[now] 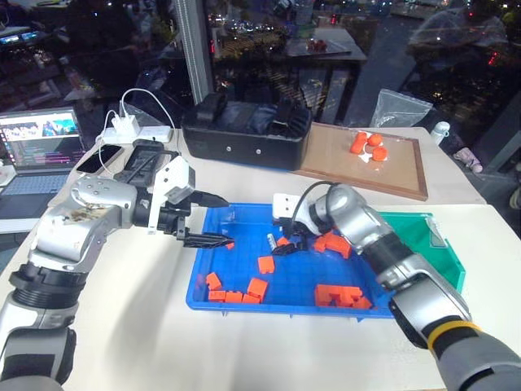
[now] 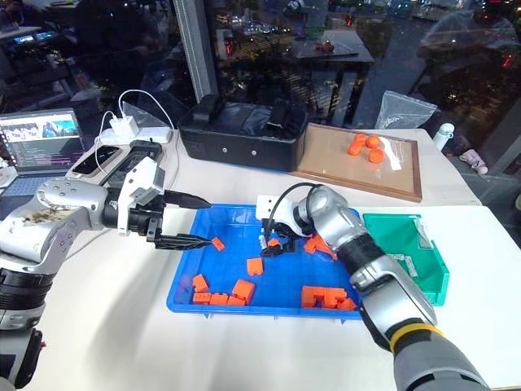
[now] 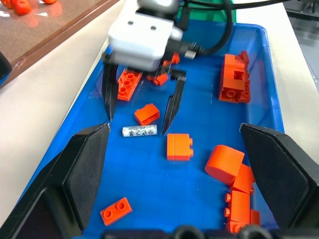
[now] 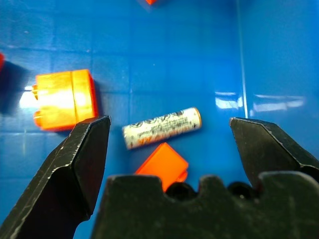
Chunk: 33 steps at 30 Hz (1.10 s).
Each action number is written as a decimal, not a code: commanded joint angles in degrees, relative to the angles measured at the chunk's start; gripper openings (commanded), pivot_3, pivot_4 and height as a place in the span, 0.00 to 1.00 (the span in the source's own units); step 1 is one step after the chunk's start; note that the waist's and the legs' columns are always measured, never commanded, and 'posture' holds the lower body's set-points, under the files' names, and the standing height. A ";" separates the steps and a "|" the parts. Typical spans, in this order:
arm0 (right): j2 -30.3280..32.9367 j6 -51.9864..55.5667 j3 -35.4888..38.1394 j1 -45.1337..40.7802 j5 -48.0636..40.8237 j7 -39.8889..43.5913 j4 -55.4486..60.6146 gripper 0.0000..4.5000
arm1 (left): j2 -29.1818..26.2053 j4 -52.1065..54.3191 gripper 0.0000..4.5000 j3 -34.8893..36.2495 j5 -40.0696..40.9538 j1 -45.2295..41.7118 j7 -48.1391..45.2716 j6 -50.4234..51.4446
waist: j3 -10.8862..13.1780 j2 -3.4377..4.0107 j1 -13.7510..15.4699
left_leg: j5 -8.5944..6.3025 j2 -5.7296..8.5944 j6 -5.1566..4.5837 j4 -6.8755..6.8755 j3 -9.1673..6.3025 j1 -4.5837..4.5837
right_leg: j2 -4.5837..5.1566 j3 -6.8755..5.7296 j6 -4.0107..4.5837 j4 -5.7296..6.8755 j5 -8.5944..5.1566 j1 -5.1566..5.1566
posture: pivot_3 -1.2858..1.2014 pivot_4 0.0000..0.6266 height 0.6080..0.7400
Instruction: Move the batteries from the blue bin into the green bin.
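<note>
The blue bin (image 1: 244, 221) lies in the middle of the white table, scattered with orange bricks (image 1: 246, 291). One silvery battery (image 4: 162, 128) lies on its floor near the far wall, also seen as the battery (image 3: 140, 131) in the left wrist view. My right gripper (image 3: 138, 115) hangs open just above it, pointing down, one finger on each side and an orange brick (image 4: 162, 164) close by. My left gripper (image 1: 213, 220) is open and empty over the bin's left rim. The green bin (image 1: 423, 236) stands against the blue bin's right side, partly hidden behind my right arm.
A black box (image 1: 244, 134) stands behind the blue bin, with a wooden-framed brown board (image 1: 391, 167) carrying orange pieces to its right. A laptop (image 1: 41, 151), a phone and a white power strip (image 1: 138, 130) sit at the far left.
</note>
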<state>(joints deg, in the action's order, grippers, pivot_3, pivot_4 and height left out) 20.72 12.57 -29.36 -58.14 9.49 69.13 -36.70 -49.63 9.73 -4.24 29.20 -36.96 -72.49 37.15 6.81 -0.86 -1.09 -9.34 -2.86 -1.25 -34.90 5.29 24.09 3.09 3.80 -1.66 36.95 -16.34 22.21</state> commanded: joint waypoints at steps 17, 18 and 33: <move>3.01 -2.13 9.88 -0.33 -5.68 4.58 3.77 0.55 | -0.89 2.33 1.00 2.75 1.09 0.42 1.14 0.97 | 0.02 0.00 0.45 | 0.01 0.02 0.03 0.02 0.01 -0.07 | 0.05 -0.01 0.01 0.07 0.00 -0.04 | 0.52 0.24 1.00; 4.31 0.30 11.42 0.30 -7.00 4.98 7.08 0.55 | -0.63 1.99 1.00 2.55 1.02 0.05 0.97 0.85 | 0.02 0.00 0.44 | 0.02 0.02 0.04 0.00 -0.01 0.00 | 0.05 -0.03 0.01 0.06 0.00 -0.01 | 0.52 0.24 1.00; 39.60 22.88 28.22 20.45 -10.72 2.74 32.44 0.55 | 5.36 -5.08 1.00 -1.47 -0.82 -6.23 -1.68 -2.33 | 0.03 -0.01 0.46 | 0.01 0.05 0.03 0.07 0.07 -0.01 | 0.11 0.01 0.01 -0.16 -0.01 -0.04 | 0.52 0.24 1.00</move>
<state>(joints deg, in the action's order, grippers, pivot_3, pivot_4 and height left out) 59.25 34.49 -3.15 -37.85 -0.77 72.43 -6.78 -44.38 4.77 -5.97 28.99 -41.48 -73.85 36.25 6.83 -0.87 -0.64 -9.33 -2.82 -1.22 -34.81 5.34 24.07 3.19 3.84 -1.65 36.77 -16.35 22.17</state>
